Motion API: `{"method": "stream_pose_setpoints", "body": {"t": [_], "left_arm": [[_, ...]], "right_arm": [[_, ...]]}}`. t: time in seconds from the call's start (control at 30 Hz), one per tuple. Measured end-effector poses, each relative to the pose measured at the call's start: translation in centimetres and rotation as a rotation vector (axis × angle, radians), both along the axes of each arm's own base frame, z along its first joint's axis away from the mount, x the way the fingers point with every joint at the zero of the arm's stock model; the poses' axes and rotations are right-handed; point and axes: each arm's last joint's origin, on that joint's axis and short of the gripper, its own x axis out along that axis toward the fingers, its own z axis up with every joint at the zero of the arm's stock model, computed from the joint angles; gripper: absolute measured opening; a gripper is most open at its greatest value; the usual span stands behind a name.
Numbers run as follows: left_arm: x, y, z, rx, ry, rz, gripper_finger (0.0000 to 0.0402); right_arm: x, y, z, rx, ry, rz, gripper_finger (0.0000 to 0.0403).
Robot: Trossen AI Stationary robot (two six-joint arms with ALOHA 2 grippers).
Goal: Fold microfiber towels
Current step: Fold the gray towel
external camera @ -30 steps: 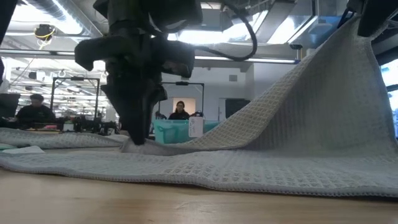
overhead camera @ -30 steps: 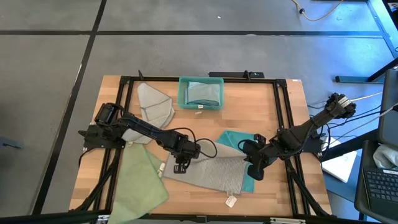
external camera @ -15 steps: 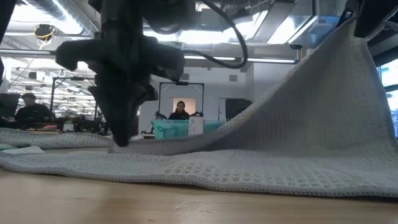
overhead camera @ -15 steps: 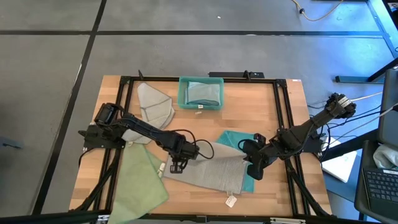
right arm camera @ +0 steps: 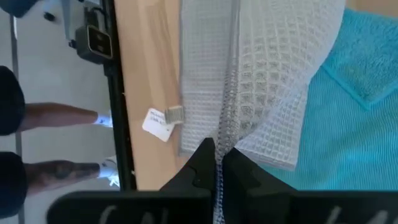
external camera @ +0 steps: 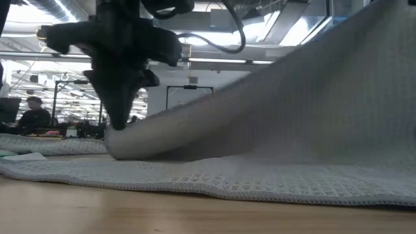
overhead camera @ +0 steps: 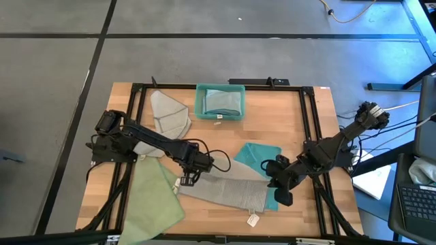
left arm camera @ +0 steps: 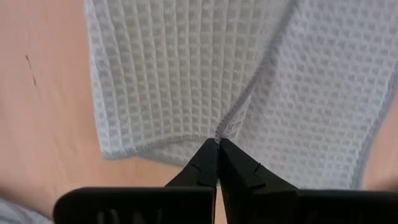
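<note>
End effectors, left (overhead camera: pixel 185 178) and right (overhead camera: pixel 283 195), are both pinched tight on the grey towel (overhead camera: pixel 228 192) at lower centre of the surface (overhead camera: pixel 306 129), whose far edge has now been dragged forward, so the fold looks roughly half done.

From table height, the lifted grey towel (external camera: pixel 292 123) fills my view, smeared with blur, running off the right edge and hiding the right arm completely. Overhead, the teal towel (overhead camera: pixel 257 155) is partly buried under that grey one. The pale green towel (overhead camera: pixel 158 196) is cut off by the bottom edge. The white tag (overhead camera: pixel 253 220) is too small for me to read. Right wrist view: a person's legs (right arm camera: pixel 50 143) are cropped by the edge.
</note>
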Motion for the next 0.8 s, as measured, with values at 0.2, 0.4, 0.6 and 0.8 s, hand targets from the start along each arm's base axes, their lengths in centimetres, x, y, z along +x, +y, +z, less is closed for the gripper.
{"method": "stream_pose_setpoints", "body": {"t": [0.2,0.4,0.6,0.8], "left_arm": [[-1.0,-1.0,0.0,0.021,0.066,-0.039,0.0],[-1.5,-0.6,1.0,0.136,0.038,-0.004,0.0],[-1.3,2.4,1.4,0.213,0.041,0.113,0.0],[-1.4,5.3,2.6,0.275,-0.003,0.265,0.0]], "right_arm": [[-0.1,0.8,-2.0,-0.108,0.116,0.059,0.001],[-0.4,0.2,-4.2,-0.311,0.277,-0.024,0.001],[-0.5,-1.4,-4.6,-0.455,0.331,-0.141,0.001],[-1.4,-2.9,-3.3,-0.634,0.39,-0.249,0.001]]}}
